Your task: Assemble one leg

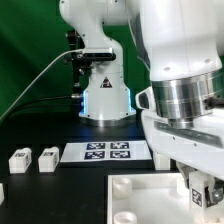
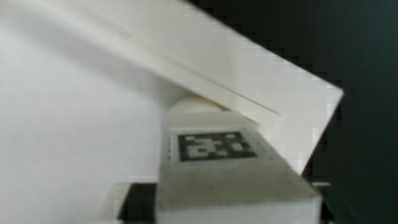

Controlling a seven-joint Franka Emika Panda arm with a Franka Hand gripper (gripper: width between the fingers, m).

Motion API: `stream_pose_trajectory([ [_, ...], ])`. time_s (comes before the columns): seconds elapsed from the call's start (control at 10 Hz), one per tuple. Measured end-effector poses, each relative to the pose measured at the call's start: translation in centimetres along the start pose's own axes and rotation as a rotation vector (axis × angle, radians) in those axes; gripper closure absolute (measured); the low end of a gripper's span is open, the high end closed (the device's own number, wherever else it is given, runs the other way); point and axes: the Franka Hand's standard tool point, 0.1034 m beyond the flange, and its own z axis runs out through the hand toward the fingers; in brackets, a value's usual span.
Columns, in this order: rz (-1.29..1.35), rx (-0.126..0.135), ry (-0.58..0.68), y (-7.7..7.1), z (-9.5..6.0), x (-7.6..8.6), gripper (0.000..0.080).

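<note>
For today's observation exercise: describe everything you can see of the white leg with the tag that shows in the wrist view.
The leg is a white, plastic-looking post with flat faces and a rounded end. A black-and-white square tag sits on the face toward the camera. It fills the lower middle of the wrist view, its rounded end up against the white panel near that panel's edge. Whether it is seated in a hole cannot be told. The fingers are hardly visible there, but the leg is held between them.

Robotics lab: marker board point(image 1: 107, 152) on black table point(image 1: 40, 130) (green backdrop).
</note>
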Motion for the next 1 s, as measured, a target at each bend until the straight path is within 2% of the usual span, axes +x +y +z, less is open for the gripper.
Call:
stream_pose_trajectory([
  [0.1, 0.146, 0.016, -0.006, -0.07, 0.03, -0.31, 0.0506],
  [0.2, 0.320, 0.044, -0.013, -0.07, 0.04, -0.32, 0.0506],
  [0.5, 0.366, 0.040, -0.010, 0.01, 0.11, -0.32, 0.0503],
  [0.6, 0.301, 0.040, -0.008, 0.05, 0.19, -0.32, 0.0253],
  [0.7, 0.220, 0.044, -0.003, 0.11, 0.47, -0.40, 0.0253],
  [0.8, 0.051, 0.039, 0.008, 0.17, 0.58, -0.43, 0.0181],
  [1.0, -0.186, 0.033, 0.022, 0.08, 0.50, -0.82, 0.0159],
])
